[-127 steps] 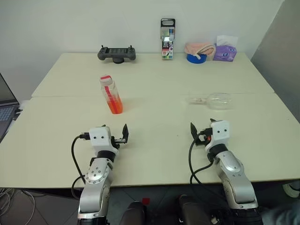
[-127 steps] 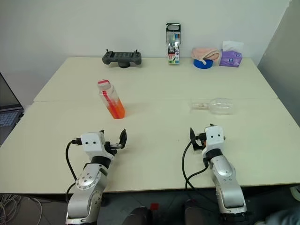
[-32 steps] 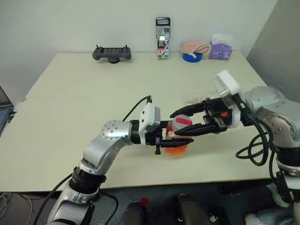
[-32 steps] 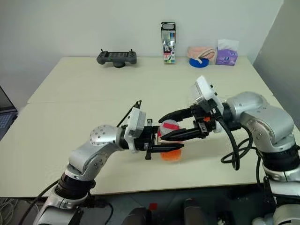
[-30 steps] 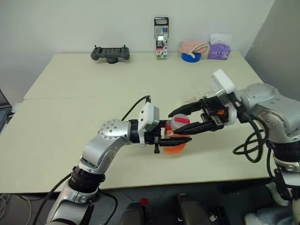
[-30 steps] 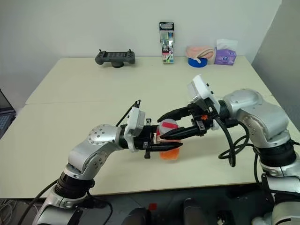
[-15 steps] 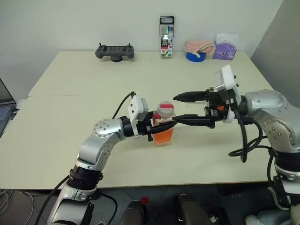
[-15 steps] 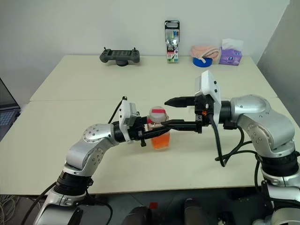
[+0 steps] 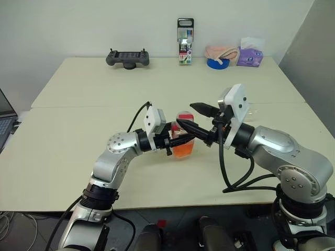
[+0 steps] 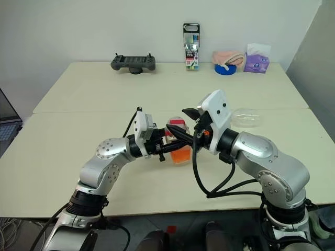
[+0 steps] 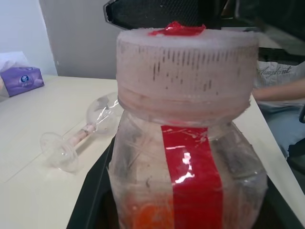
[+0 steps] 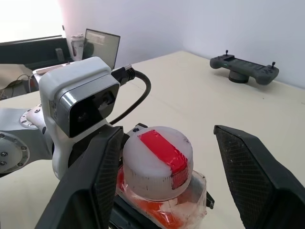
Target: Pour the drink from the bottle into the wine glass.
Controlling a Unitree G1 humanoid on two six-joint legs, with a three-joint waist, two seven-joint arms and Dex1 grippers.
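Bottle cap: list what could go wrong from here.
The right pincer stands open around the cap, touching it on one side only; closing off-centre could tilt the bottle in the left pincer.

The wine glass lies on its side, so pouring now would spill the drink.

Two cream tables (image 9: 78,151) pushed together; plain white wall (image 9: 78,26) behind
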